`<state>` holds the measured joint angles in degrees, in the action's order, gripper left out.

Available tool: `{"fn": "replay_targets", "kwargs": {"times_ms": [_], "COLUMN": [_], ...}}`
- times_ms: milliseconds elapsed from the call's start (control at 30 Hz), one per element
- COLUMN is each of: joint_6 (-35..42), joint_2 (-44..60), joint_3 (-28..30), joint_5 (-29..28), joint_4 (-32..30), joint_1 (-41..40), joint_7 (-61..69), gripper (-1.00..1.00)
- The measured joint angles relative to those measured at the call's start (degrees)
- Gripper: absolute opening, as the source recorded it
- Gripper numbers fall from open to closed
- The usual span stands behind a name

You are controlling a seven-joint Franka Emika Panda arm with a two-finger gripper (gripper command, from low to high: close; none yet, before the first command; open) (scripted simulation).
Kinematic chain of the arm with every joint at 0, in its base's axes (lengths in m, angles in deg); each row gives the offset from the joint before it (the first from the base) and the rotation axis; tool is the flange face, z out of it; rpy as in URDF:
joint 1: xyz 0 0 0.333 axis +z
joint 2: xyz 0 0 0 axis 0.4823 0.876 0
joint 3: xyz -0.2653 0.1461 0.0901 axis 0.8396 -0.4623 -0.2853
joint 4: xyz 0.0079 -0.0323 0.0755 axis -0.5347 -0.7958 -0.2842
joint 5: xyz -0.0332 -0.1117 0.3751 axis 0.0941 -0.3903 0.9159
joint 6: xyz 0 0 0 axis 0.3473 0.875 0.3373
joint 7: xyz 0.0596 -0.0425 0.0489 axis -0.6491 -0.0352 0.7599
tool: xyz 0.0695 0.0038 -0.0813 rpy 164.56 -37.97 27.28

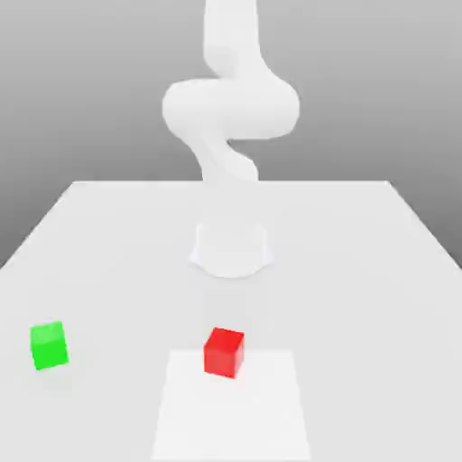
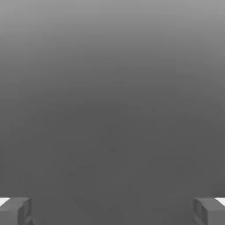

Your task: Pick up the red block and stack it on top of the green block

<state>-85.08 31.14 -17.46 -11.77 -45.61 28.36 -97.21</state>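
Exterior view shows the red block (image 1: 223,353) on the desk (image 1: 343,271), at the edge of a brighter patch (image 1: 233,415), and the green block (image 1: 49,346) well apart, toward that view's left. The pincer (image 2: 112,212) stands wide open in the hand view, with nothing in its grip. The step in hand, I judge, is to reach the red block. It sits slightly turned, so the pincer should first turn to match two opposite faces, then descend straight, centred, and close gently, without pushing it.
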Motion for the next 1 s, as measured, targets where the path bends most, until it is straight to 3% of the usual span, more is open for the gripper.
{"fn": "replay_targets", "kwargs": {"times_ms": [533, 767, 800, 1000], "joint_6": [-23.29, -39.01, -40.72, -41.62], "joint_2": [30.14, 49.75, 51.74, 52.74], "joint_3": [-2.8, -1.34, -0.86, -0.65], "joint_5": [1.07, -2.08, -2.32, -2.64], "joint_4": [-29.09, -30.64, -30.38, -30.25], "joint_1": [-3.68, -3.28, -2.85, -2.7], "joint_7": [-11.61, -15.63, -15.83, -16.1], "gripper": [0.0, 0.0, -1.0, -1.0]}}
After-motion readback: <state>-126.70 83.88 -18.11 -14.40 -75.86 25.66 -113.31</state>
